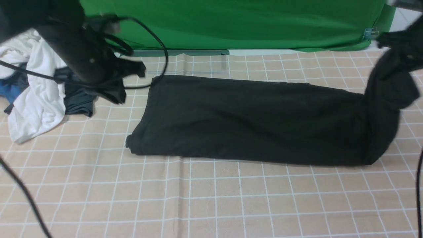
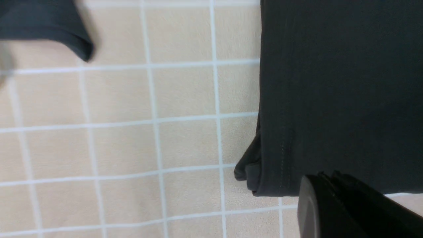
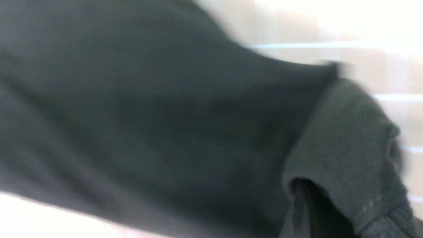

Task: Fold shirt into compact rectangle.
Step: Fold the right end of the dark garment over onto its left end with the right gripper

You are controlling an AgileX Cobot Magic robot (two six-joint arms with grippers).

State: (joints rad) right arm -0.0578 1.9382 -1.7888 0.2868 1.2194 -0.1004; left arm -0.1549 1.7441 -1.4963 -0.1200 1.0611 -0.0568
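Far left on the checked surface (image 1: 211, 198): heap of white, blue and dark grey clothes (image 1: 36, 99), with the left pincer (image 1: 140, 70) just beside, raised, pressed together on nothing. Across the middle: black shirt (image 1: 248, 122), folded into a long band, flat except its right end. Far right: right pincer (image 1: 395, 53) clamped on that end, holding it up off the surface.

shirt (image 1: 251, 122): you see plain black all over.
tablecloth (image 1: 211, 198): beige, white grid lines.
backdrop (image 1: 231, 23): solid green.
beside your left gripper (image 1: 140, 70): white garment (image 1: 39, 99), blue garment (image 1: 10, 92), dark grey garment (image 1: 77, 104).
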